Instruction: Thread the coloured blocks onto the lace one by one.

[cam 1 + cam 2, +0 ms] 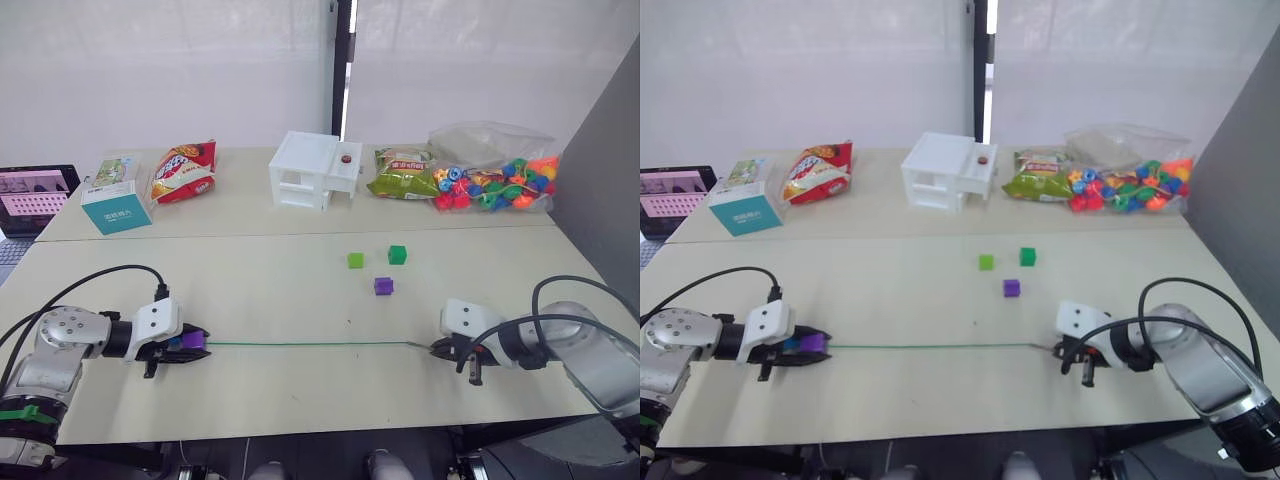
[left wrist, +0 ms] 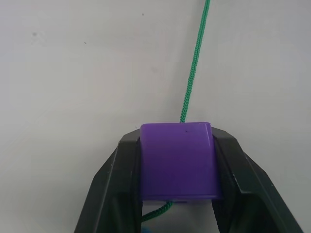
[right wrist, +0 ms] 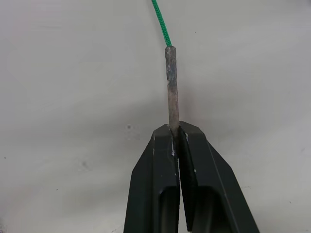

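The green lace [image 1: 310,344] runs taut across the near table between my two grippers. My left gripper [image 1: 188,343] is shut on a purple block [image 2: 178,161] with the lace passing through it; a bit of blue block [image 1: 174,341] shows just behind it. My right gripper [image 1: 440,349] is shut on the lace's stiff dark tip [image 3: 171,85]. Three loose blocks lie mid-table beyond the lace: light green [image 1: 355,260], dark green [image 1: 397,254], and purple [image 1: 383,286].
Along the back of the table stand a teal box [image 1: 115,204], a red snack bag [image 1: 184,171], a white drawer unit [image 1: 314,171], a green snack bag [image 1: 403,173] and a clear bag of rounded beads [image 1: 495,180]. A laptop [image 1: 35,196] sits at far left.
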You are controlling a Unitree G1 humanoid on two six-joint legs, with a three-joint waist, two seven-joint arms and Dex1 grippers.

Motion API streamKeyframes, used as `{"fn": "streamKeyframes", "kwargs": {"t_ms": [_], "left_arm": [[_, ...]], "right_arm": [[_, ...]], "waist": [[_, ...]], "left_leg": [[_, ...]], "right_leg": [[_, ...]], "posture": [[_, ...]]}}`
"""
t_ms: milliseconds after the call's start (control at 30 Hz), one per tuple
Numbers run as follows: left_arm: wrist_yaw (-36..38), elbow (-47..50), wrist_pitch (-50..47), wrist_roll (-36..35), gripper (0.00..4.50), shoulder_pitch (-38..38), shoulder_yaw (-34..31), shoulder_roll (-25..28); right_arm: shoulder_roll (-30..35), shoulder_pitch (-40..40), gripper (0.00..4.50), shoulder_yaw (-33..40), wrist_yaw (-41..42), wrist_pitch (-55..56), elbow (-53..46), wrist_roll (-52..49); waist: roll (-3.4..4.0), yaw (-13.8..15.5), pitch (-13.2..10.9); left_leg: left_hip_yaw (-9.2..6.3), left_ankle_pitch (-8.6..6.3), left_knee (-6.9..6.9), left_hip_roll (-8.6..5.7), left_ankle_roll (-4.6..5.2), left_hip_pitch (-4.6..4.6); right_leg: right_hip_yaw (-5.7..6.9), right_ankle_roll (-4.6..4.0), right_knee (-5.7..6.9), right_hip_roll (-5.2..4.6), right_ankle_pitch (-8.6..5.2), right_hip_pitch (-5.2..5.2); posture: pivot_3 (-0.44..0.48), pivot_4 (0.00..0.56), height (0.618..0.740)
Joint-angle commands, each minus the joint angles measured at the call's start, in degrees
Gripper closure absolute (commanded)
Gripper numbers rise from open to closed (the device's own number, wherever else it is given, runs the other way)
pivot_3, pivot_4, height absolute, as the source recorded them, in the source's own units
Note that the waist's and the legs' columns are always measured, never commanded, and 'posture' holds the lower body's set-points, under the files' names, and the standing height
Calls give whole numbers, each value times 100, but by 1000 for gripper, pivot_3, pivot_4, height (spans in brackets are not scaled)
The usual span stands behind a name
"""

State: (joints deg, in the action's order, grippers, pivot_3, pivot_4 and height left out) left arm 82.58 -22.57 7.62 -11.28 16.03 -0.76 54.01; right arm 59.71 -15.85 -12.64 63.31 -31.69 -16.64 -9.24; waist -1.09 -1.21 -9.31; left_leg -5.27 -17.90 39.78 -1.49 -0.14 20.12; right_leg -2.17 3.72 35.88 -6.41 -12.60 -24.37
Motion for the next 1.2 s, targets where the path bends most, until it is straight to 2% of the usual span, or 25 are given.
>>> {"fn": "streamKeyframes", "kwargs": {"t_ms": [33,67,100,133,200,300,367,533,600,733,933,1033,1200], "left_arm": [[171,-180,-385,-171,1609,366,-132,184],[71,-301,-460,-196,1291,601,-199,152],[-7,-374,-543,-256,776,815,-278,106],[-51,-406,-632,-322,671,966,-341,62],[-31,-273,-867,-518,126,1154,-434,-6],[83,267,-1334,-929,126,1298,-465,-127],[165,958,-1945,-1317,126,1316,-383,-196],[-32,2058,-2599,-1591,126,1265,-56,-543],[-95,2252,-2498,-1430,126,1219,151,-711],[-571,2436,-1727,-568,126,934,1276,-1724],[-1246,2221,-1166,-260,126,753,1852,-2965],[-1506,2016,-1011,-185,126,763,1882,-3338],[-1564,1654,-564,134,126,724,2165,-3518]], "right_arm": [[-9,-72,4500,86,42,124,-29,52],[-13,-69,4500,81,61,132,-28,53],[-19,-69,4500,75,78,127,-41,46],[-24,-70,4500,71,89,117,-56,39],[-43,-88,4500,63,87,81,-96,31],[-77,-136,4500,55,100,51,-135,20],[-102,-171,4500,31,112,29,-170,23],[-177,-314,4500,-65,196,3,-215,18],[-206,-384,4500,-117,262,30,-205,35],[-309,-652,4500,-395,504,85,-196,61],[-373,-815,4500,-755,687,50,-352,183],[-424,-867,4500,-820,719,2,-395,205],[-449,-915,4500,-874,791,-55,-434,199]], "waist": [[0,3,-1],[-2,32,-2],[-3,34,-2],[-2,39,-2],[-4,52,-3],[-6,35,-4],[-6,18,-4],[-7,10,-4],[-7,16,-4],[-6,34,-4],[-9,54,-5],[-9,53,-5],[-9,49,-5]], "left_leg": [[0,0,0,0,0,0],[0,0,1,0,0,1],[-1,0,6,0,0,7],[-1,0,6,0,0,7],[-1,0,7,-1,0,6],[-2,0,10,-2,0,9],[-1,-2,8,-2,2,9],[-2,-4,4,0,4,9],[-2,-4,6,0,4,9],[1,-3,7,-2,2,6],[1,-2,9,-3,0,13],[1,-1,10,-4,-1,11],[1,-1,9,-4,-1,8]], "right_leg": [[0,0,0,0,0,0],[0,0,1,0,0,0],[3,0,1,0,0,1],[4,0,2,0,0,1],[4,0,0,-1,0,3],[4,1,1,-2,0,2],[4,1,7,-3,1,-1],[4,1,6,-2,0,-3],[3,1,3,-2,1,-2],[-1,0,-7,-2,1,7],[-1,-1,-9,-4,2,3],[-2,-1,-11,-4,2,4],[-2,-1,-10,-3,2,4]], "posture": [[0,150,740],[0,150,740],[0,150,740],[0,150,740],[0,150,740],[0,150,740],[0,150,740],[0,150,740],[0,150,740],[0,150,740],[0,150,740],[0,150,740],[0,150,740]]}}
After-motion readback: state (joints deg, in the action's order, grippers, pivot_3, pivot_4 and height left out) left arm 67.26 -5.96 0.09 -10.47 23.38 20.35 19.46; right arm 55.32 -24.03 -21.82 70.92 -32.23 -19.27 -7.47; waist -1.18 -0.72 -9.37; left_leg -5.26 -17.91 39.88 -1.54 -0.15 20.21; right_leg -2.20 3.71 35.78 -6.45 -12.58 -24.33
